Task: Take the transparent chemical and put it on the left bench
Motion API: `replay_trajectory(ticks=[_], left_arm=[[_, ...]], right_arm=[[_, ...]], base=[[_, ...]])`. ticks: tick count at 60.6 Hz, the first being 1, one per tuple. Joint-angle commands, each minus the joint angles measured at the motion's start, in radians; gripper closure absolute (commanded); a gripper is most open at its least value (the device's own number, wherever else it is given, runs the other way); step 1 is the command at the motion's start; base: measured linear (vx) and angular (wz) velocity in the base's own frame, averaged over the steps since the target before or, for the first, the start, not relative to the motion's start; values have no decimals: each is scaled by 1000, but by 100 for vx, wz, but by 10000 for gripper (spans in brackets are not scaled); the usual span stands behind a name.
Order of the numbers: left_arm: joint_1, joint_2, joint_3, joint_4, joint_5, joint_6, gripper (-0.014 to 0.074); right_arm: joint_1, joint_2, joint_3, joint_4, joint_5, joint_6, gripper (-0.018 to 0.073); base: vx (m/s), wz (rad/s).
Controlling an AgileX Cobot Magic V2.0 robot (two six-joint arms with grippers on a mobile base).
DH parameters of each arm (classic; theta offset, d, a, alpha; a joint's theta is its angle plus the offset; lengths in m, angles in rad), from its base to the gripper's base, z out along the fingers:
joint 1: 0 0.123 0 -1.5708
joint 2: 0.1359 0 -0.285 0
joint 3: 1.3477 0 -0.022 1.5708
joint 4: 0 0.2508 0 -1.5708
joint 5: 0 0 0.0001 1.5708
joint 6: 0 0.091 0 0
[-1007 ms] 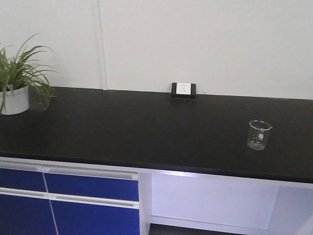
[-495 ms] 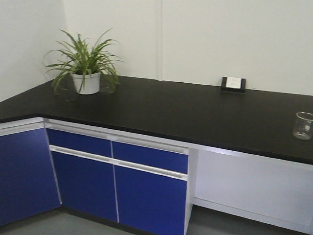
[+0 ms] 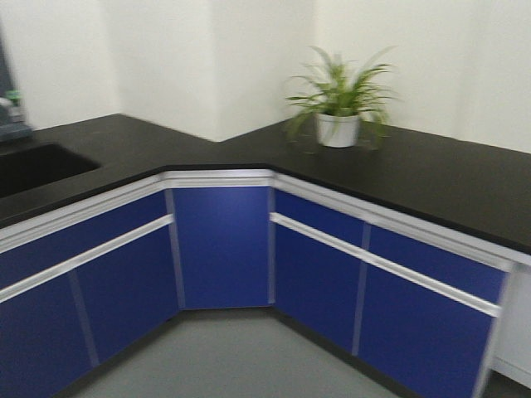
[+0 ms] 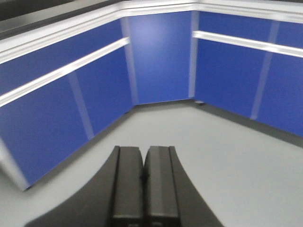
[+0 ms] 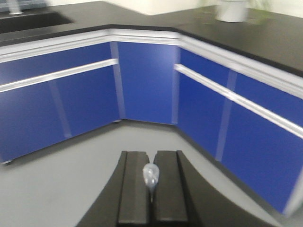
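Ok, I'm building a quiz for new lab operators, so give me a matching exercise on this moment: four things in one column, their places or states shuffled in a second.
1. potted plant
2. sink
3. left gripper
4. right gripper

A. shut, holding nothing
B. sunk into the left bench
C. shut on a small transparent object
D. standing on the right bench

Pairs: 1-D, 2-B, 3-A, 4-C
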Motion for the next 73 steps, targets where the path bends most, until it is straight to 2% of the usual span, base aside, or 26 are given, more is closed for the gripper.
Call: replay_trajectory(ticks=[1,35,73], left_arm=[[-2,-19,16,-1,-78,-8,600],[-2,-19,16,-1,-78,-8,600],[-2,-19,16,-1,-78,-8,600]], right_arm=[[0,9,-30,35,-49,-5,560],[0,9,-30,35,-49,-5,560],[0,9,-30,35,-49,-5,560]], base=[[-19,82],[-8,68],[14,64]])
